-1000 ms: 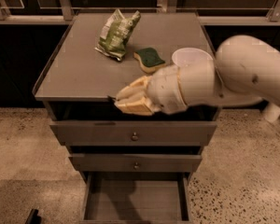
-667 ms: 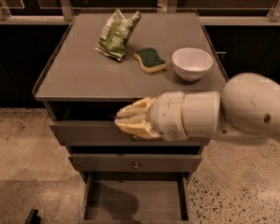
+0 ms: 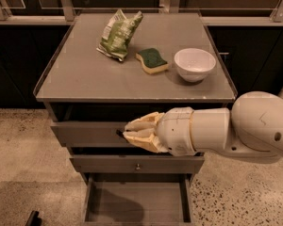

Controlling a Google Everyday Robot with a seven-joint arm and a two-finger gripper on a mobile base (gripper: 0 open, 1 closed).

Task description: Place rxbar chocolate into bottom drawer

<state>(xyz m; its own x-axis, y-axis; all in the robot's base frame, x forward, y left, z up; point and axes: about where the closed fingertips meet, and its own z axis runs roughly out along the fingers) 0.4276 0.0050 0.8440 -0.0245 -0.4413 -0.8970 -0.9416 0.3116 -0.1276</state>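
In the camera view, the gripper hangs in front of the top drawer of a grey cabinet, below the front edge of the desk, with the thick white arm reaching in from the right. Its pale fingers lie close together and pinch the rxbar chocolate, of which only a small dark end shows at their tips, against the top drawer's face. The bottom drawer stands pulled out beneath, its grey inside bare. The middle drawer, shut, carries a small knob. On the desk lie a crumpled green bag, a green-and-yellow sponge just right of it, and a white bowl near the right edge.
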